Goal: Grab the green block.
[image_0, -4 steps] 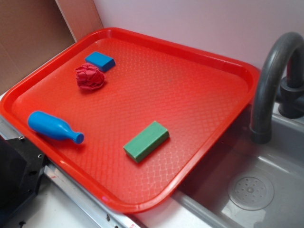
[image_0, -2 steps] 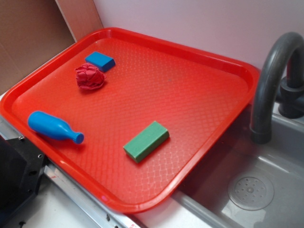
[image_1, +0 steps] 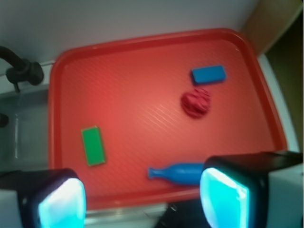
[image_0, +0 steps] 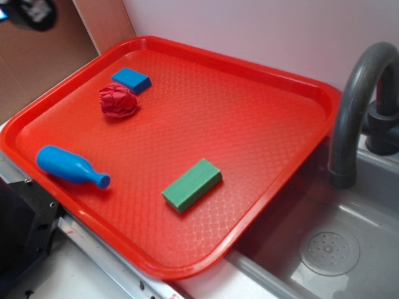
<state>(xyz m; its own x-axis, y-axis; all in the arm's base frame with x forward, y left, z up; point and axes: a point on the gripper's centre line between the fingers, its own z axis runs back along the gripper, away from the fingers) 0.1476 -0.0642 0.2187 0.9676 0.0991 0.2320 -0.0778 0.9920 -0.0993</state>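
Wrist view looks straight down from high above the red tray (image_1: pixel 142 52), so the arm is raised well clear of it with the gripper (image_1: pixel 142 199) pointing downward. The two fingers (image_1: pixel 59 202) frame the bottom edge of the picture, spread wide apart, and hold nothing. The green block (image_1: pixel 93 146) lies flat on the tray, toward the tray's sink-side edge, apart from everything else. The blue bottle lies on its side along the tray's near edge. The crumpled red ball (image_1: pixel 195 102) sits just beside the blue block (image_1: pixel 208 75), both near the tray's far corner. In the exterior view only a dark blurred part of the robot shows at the top left, beyond the tray's (image_0: pixel 324 93) rim, while the green block (image_0: pixel 192 185) rests untouched near the tray's front edge beside the sink (image_0: pixel 349 274).
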